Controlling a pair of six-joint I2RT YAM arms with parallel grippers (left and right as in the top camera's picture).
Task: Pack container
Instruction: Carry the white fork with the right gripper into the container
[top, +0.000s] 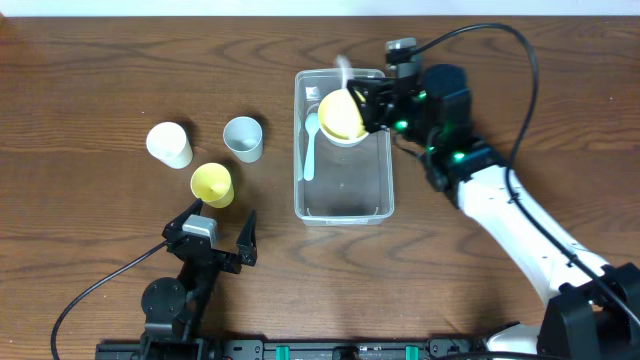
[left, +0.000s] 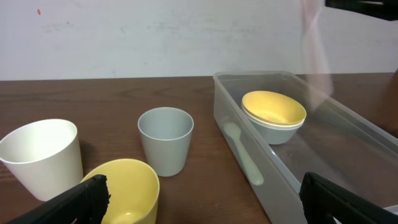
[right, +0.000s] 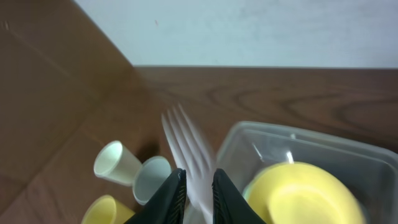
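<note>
The clear container (top: 343, 205) sits mid-table and holds a yellow bowl (top: 341, 115) stacked in a white bowl, plus a pale green spoon (top: 310, 145). It also shows in the left wrist view (left: 348, 130) and the right wrist view (right: 348, 149). My right gripper (right: 198, 186) is shut on a white plastic fork (right: 186, 146), blurred, held above the container's far end (top: 345, 70). My left gripper (top: 215, 235) is open and empty near the table's front, just in front of the yellow cup (top: 212, 184).
A white cup (top: 169, 144), a grey cup (top: 243, 138) and the yellow cup stand left of the container. They also show in the left wrist view: the white cup (left: 40, 155), the grey cup (left: 165, 140), the yellow cup (left: 124, 190).
</note>
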